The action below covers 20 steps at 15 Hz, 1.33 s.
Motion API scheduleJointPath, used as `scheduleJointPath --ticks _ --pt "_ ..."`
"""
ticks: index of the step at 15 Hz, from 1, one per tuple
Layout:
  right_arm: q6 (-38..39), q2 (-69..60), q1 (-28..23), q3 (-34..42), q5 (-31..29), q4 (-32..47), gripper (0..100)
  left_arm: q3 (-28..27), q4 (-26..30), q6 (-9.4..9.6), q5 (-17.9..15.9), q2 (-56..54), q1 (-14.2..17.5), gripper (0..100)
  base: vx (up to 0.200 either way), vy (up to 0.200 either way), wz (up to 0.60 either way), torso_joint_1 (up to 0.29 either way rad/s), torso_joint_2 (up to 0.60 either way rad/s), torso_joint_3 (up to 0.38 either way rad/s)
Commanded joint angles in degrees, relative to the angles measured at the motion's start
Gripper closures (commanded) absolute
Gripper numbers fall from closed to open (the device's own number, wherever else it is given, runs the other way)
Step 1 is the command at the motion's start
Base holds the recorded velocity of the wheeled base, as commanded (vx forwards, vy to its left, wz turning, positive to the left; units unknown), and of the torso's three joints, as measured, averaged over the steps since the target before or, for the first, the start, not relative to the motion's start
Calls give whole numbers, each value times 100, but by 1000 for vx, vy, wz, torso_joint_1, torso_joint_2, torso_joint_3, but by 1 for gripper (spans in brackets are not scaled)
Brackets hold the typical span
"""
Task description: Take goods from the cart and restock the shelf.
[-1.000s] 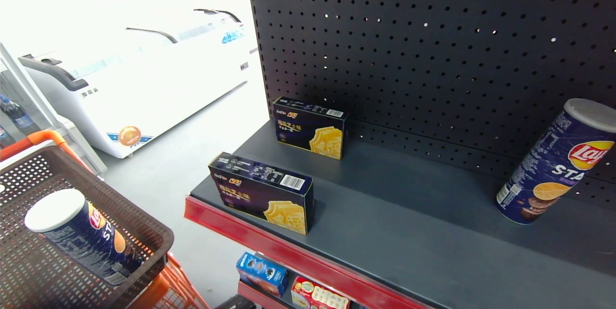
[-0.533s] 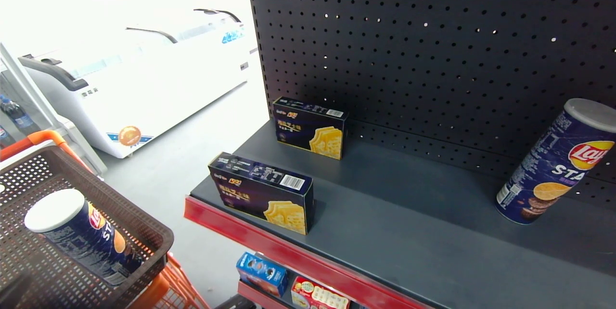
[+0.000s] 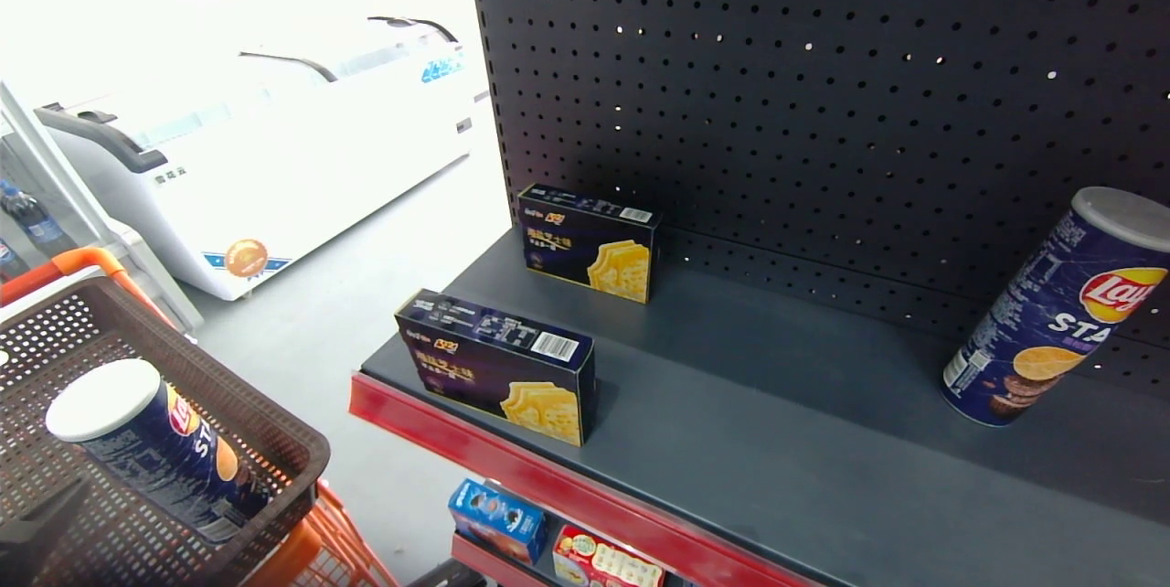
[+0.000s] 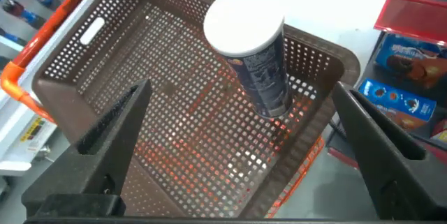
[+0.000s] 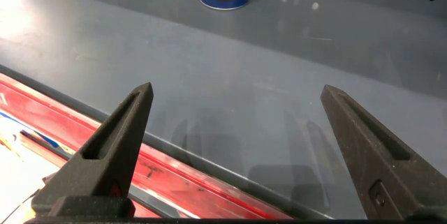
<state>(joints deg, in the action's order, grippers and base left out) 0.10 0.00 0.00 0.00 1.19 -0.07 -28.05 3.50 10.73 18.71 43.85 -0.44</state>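
My left gripper [image 4: 241, 88] spread wide over cart basket [image 4: 77, 63]; chip can [image 4: 255, 56], lower left of head view, standing upright, dead ahead, left arm nearer; right gripper [image 5: 237, 91] wide, at shelf [image 5: 279, 56].

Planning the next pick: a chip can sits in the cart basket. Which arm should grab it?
Left. The left gripper hangs open above the basket, chip can framed between its fingers; the right gripper is open over the shelf.

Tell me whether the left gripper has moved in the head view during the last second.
Yes. The left gripper has come into the bottom left corner, over the brown cart basket, toward the chip can.
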Motion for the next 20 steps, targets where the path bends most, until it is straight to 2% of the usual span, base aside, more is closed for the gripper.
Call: scheduleJointPath --ticks 1,2,3,5,7,12,18,19,20 --pt "-1 0 0 0 4 -1 0 80 -7 -132 1 54 0 0 0 0 0 0 0 0" --pt "-1 0 0 0 4 -1 0 151 -42 -493 1 106 53 0 0 0 0 0 0 0" --pt "-1 0 0 0 4 -1 0 177 -77 -695 1 221 88 0 0 0 0 0 0 0" --pt "-1 0 0 0 4 -1 0 274 -104 -888 -34 308 79 0 0 0 0 0 0 0" --pt "-1 0 0 0 4 -1 0 608 -745 -1038 -245 590 141 0 0 0 0 0 0 0" --pt "-1 0 0 0 4 -1 0 1425 -2960 -1029 -491 1592 642 0 0 0 0 0 0 0" --pt "-1 0 0 0 4 7 0 1847 -3989 -1038 -483 2514 712 0 0 0 0 0 0 0" --pt "-1 0 0 0 4 -1 0 1935 -4252 -1082 -483 2743 721 0 0 0 0 0 0 0" --pt "-1 0 0 0 4 -1 0 1961 -4481 -1213 -483 2936 712 0 0 0 0 0 0 0"
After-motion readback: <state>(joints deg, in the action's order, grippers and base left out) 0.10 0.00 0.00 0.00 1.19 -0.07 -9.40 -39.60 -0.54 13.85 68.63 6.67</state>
